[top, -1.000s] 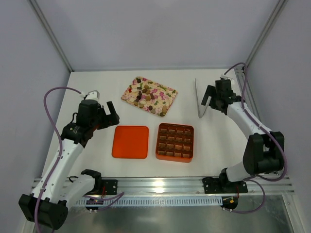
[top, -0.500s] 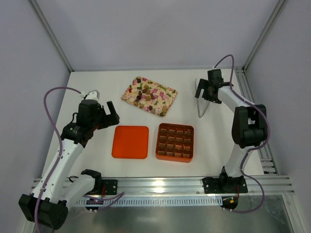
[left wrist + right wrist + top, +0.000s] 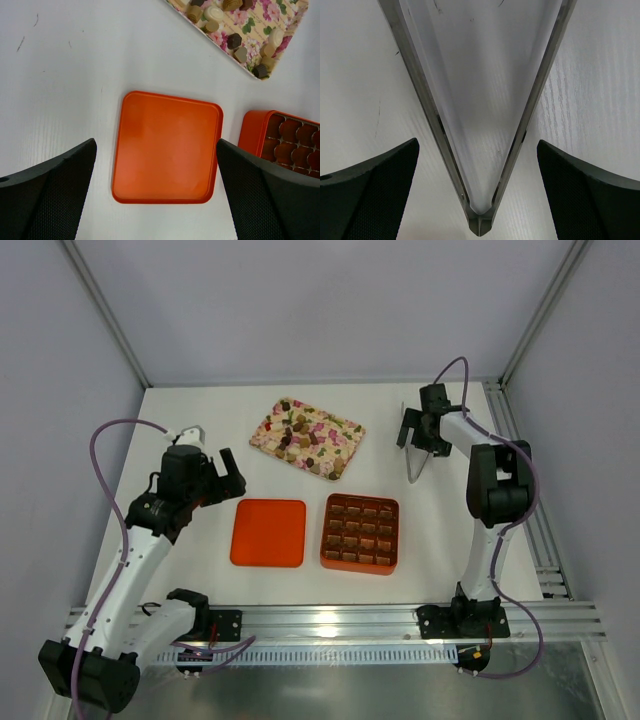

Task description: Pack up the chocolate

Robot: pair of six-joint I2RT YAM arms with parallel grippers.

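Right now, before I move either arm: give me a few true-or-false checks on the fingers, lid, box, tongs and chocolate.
1. The right fingers stand open over the metal tongs. True.
2. The left fingers are shut on the orange lid. False: they are open above it, and it lies flat on the table.
3. The orange lid covers the orange box. False: it lies beside the box.
4. Chocolates lie on the floral tray. True.

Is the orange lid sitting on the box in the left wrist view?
No, the lid lies flat on the table beside the box, with a gap between them.
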